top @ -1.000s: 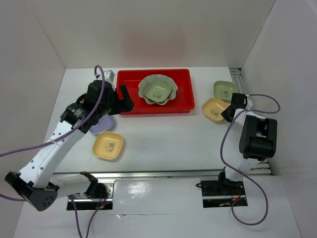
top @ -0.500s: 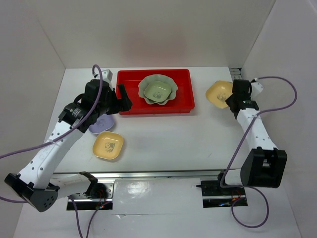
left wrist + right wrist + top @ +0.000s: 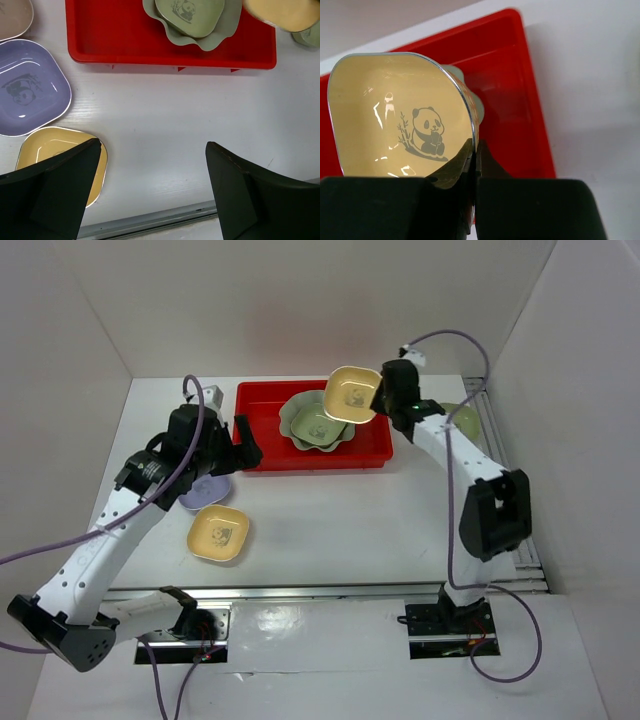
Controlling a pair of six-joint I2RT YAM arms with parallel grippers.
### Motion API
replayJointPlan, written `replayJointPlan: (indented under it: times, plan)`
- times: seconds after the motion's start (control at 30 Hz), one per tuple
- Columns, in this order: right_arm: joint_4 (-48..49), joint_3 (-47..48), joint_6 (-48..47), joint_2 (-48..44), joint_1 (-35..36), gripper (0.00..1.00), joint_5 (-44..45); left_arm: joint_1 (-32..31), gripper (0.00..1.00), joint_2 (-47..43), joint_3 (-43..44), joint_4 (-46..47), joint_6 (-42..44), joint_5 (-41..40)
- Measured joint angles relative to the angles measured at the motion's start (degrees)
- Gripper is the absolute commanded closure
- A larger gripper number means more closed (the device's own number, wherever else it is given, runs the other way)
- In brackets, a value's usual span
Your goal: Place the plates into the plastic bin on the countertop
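Observation:
The red plastic bin (image 3: 265,445) lies at the back of the white countertop (image 3: 330,520). In it sits the large pale-green scalloped plate (image 3: 296,433) with a small green plate (image 3: 318,423) on top. My right gripper (image 3: 383,405) is shut on the rim of a yellow panda plate (image 3: 352,393), tilted above the bin's right half; the right wrist view shows the plate (image 3: 395,115) pinched at its edge (image 3: 477,160) over the bin (image 3: 520,100). My left gripper (image 3: 240,437) is open and empty by the bin's left end. A lavender plate (image 3: 27,87) and a second yellow plate (image 3: 55,150) lie below it.
A pink-tan plate (image 3: 12,17) lies left of the bin; in the top view my left arm hides it. Another green plate (image 3: 462,418) sits at the far right, partly behind my right arm. A metal rail (image 3: 330,590) runs along the near edge.
My right arm has lifted the yellow plate off the right side of the countertop and swung it left to above the bin. My left arm has barely moved.

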Motion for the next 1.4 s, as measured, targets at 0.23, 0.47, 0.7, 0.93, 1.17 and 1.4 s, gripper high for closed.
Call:
replayJointPlan:
  times: [0.23,0.47,0.7,0.93,1.17,1.4]
  plan:
    - [-3.41,11.13,1.07,14.86,7.87,1.00,4.31,1.55,0.01,-1.75,0.00,-1.57,0.90,-0.07]
    - [-5.57,17.40,4.20,20.65,10.47,1.00,8.02,2.69,0.01,-2.51,-0.92,-1.68,1.90,-0.07]
    - [-7.61,19.06,8.68,23.10,10.93,1.00,12.15,3.98,0.01,-2.84,-2.25,-1.95,3.13,0.28]
    - [-9.03,19.50,10.69,26.18,11.34,0.91,12.61,4.90,0.01,-4.17,-2.73,-1.92,3.87,0.44]
    - [-10.12,22.97,11.43,28.17,11.93,0.20,11.82,5.97,0.01,-4.42,-3.67,-2.03,4.55,1.60]
    - [-10.45,28.06,10.01,27.91,12.13,0.01,11.78,6.62,0.01,-4.66,-4.70,-1.86,4.59,2.51]
